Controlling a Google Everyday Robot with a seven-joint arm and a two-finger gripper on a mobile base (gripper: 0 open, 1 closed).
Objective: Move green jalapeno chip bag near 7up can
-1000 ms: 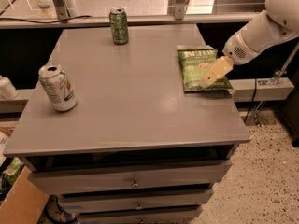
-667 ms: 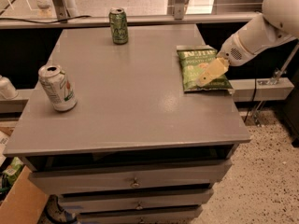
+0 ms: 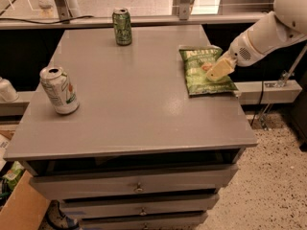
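The green jalapeno chip bag (image 3: pixel 204 71) lies flat at the right side of the grey table (image 3: pixel 134 104). The 7up can (image 3: pixel 59 90), silver-white with green lettering, stands upright near the table's left edge, far from the bag. My gripper (image 3: pixel 219 69), at the end of the white arm (image 3: pixel 268 32) that reaches in from the right, is over the right half of the bag and hides part of it.
An all-green can (image 3: pixel 122 27) stands at the table's back edge. Drawers (image 3: pixel 139 188) are below the tabletop. A cardboard box (image 3: pixel 14 210) sits on the floor at the lower left. A shelf rail (image 3: pixel 144 19) runs behind the table.
My gripper has shifted slightly left over the bag. The bag has shifted slightly and both cans have not moved.
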